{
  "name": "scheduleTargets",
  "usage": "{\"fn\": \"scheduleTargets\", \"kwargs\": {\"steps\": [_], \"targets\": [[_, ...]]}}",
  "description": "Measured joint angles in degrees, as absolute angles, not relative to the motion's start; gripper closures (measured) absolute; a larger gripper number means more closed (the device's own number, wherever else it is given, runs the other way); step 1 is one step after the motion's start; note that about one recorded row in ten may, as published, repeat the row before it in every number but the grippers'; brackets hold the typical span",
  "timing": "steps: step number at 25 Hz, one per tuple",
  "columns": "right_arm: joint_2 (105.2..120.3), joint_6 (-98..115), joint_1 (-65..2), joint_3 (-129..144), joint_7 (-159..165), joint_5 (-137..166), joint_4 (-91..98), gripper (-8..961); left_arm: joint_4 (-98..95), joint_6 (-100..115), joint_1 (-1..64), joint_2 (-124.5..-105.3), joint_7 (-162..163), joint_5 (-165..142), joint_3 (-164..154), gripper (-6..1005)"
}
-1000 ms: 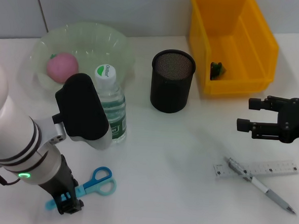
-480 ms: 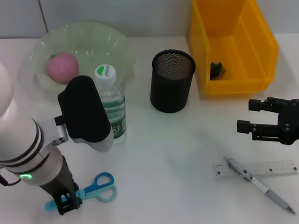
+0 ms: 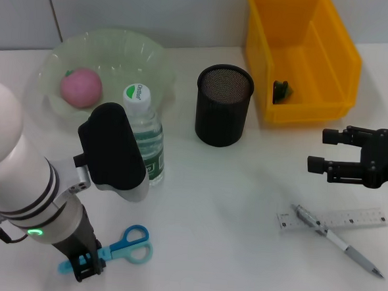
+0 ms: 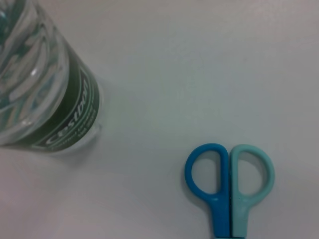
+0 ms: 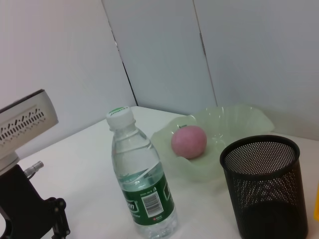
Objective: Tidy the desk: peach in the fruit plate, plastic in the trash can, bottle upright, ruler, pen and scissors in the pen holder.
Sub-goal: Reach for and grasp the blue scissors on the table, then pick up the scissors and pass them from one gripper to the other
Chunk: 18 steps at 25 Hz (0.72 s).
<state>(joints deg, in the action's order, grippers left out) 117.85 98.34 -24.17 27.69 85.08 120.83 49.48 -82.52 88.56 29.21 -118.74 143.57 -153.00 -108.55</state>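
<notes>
Head camera: high, looking forward and down across my whole desk (image 3: pixel 243 208), both arms in frame. Left wrist camera: very close, facing straight down at the scissors (image 4: pixel 230 191) handles and the bottle (image 4: pixel 42 94) base (nothing else fits in). Right wrist camera: low, near desk level, looking sideways across at the bottle (image 5: pixel 142 186), pen holder (image 5: pixel 264 191) and fruit plate (image 5: pixel 239 122). All three views share the bottle; head and left wrist share the scissors (image 3: pixel 125 243).
</notes>
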Motion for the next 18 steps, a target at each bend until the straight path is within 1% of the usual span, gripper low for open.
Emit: {"fn": "scheduleTargets", "kwargs": {"steps": [13, 18], "targets": [[117.90, 98.35, -24.17, 27.68, 85.09, 120.09, 49.51, 258, -82.49, 88.90, 29.69, -118.73, 142.80, -152.42, -107.65, 767], [117.78, 98.70, -23.42, 27.68, 85.10, 114.96, 49.50, 259, -88.50, 89.45, 28.13, -118.74, 143.06, -151.10, -106.12, 768]]}}
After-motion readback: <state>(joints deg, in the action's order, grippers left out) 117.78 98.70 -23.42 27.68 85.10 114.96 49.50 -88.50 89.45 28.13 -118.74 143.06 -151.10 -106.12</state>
